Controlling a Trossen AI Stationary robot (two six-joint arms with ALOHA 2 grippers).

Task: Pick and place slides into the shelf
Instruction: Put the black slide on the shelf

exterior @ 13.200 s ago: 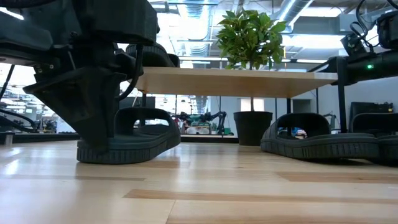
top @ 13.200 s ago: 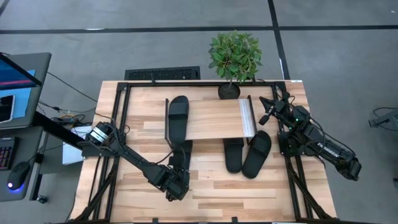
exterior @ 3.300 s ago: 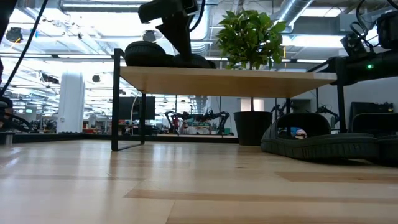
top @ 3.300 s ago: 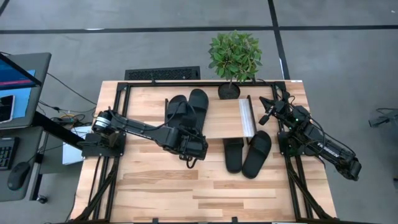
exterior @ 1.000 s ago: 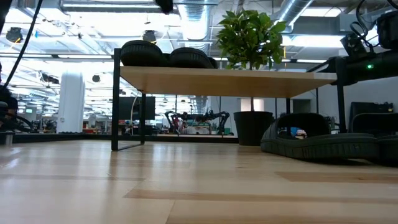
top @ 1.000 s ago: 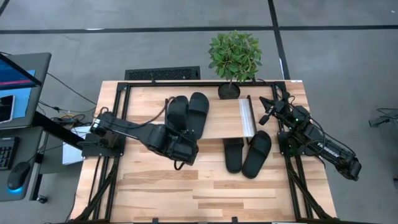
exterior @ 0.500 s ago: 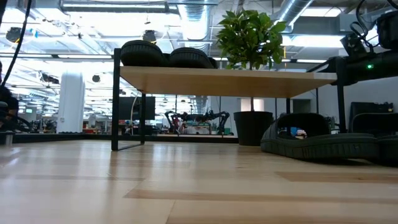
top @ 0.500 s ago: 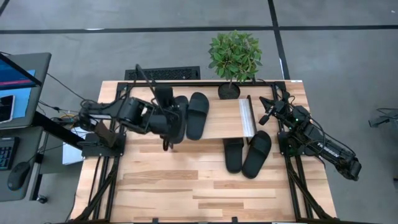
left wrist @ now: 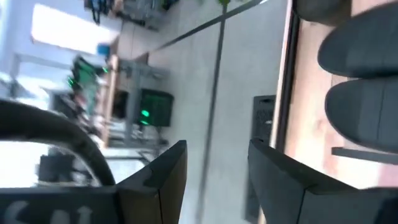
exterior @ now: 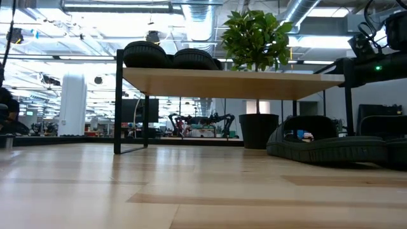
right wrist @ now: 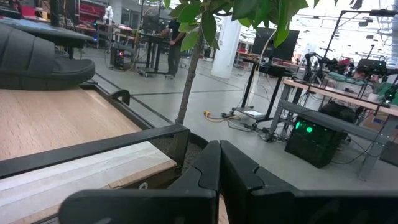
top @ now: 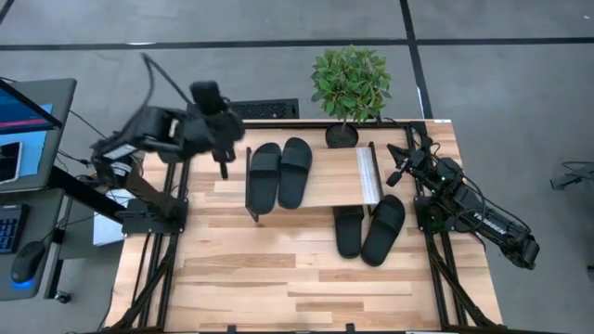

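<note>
Two black slides (top: 263, 176) (top: 295, 172) lie side by side, soles down, on the left half of the light-wood shelf (top: 329, 178); in the low view they show as two humps (exterior: 147, 54) (exterior: 194, 58) on top of it. Two more slides (top: 348, 230) (top: 383, 229) lie on the table at the shelf's near right end. My left gripper (top: 223, 165) hangs open above the table's far left part, left of the shelf, holding nothing (left wrist: 217, 168). My right gripper (right wrist: 219, 163) is shut and empty by the shelf's pale strip (top: 369, 174).
A potted plant (top: 350, 88) stands at the table's far edge behind the shelf. A black frame (top: 176, 186) runs along the table's sides. A keyboard (top: 243, 110) lies beyond the far edge. Bare tabletop (top: 306, 288) stretches along the near side.
My left gripper has drawn back from the shelf's near left corner, rising and swinging toward the table's far left, its fingers now open and empty. Two slides now lie on the shelf, where before there was one. My right arm has kept still.
</note>
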